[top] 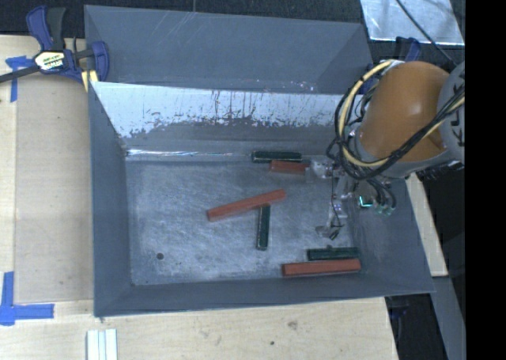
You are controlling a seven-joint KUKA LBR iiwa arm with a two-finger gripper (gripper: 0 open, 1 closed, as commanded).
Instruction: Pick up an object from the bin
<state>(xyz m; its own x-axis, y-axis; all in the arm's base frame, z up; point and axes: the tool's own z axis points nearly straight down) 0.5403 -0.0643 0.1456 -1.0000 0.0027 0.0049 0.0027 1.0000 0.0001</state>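
Orange cover (399,113) on the arm's wrist sits highest in your view, ringed with yellow and black cables. It is up and well to the right of the long red-brown bar (245,205) that lies slanted at the middle of the grey bin (237,58). Below the cover the gripper (334,228) hangs over bare floor, to the right of that long bar. You cannot tell whether it is spread or pressed together, and nothing is seen in its grasp.

The things closest to the gripper are a pair, down and to the right of the long bar, by the front wall. One is a short dark green bar (333,254). The other is a red-brown bar (321,268) just in front of it, lying almost parallel to it.

An upright dark green bar (262,228) meets the long bar's lower side. Behind the long bar, by the back wall, a dark green stick (277,157) and a short red-brown piece (288,167) lie side by side.
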